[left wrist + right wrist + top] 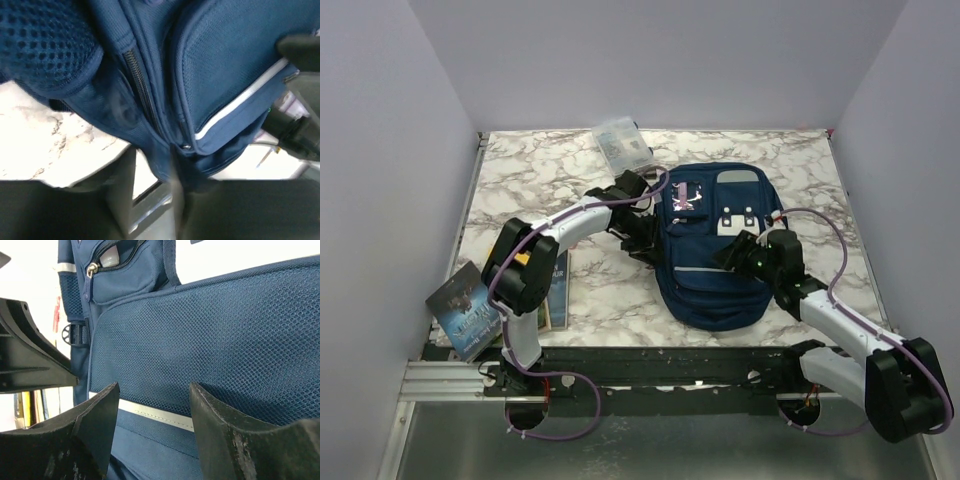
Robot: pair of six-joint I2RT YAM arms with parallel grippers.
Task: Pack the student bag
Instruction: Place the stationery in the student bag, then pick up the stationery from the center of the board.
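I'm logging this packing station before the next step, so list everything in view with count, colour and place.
student bag: one, navy blue with grey trim, lying right of centre on the table.
clear pouch: one, transparent, at the table's far edge, beyond the bag's far-left corner.
dark-covered book: one, overhanging the table's near-left edge.
more books: one dark blue, beside separate yellow and green ones, partly hidden under the left arm.
table: one, white-and-grey marble.
left gripper: one, black, at the bag's left side; jaw state unclear.
right gripper: one, black, at the bag's front, jaws open.
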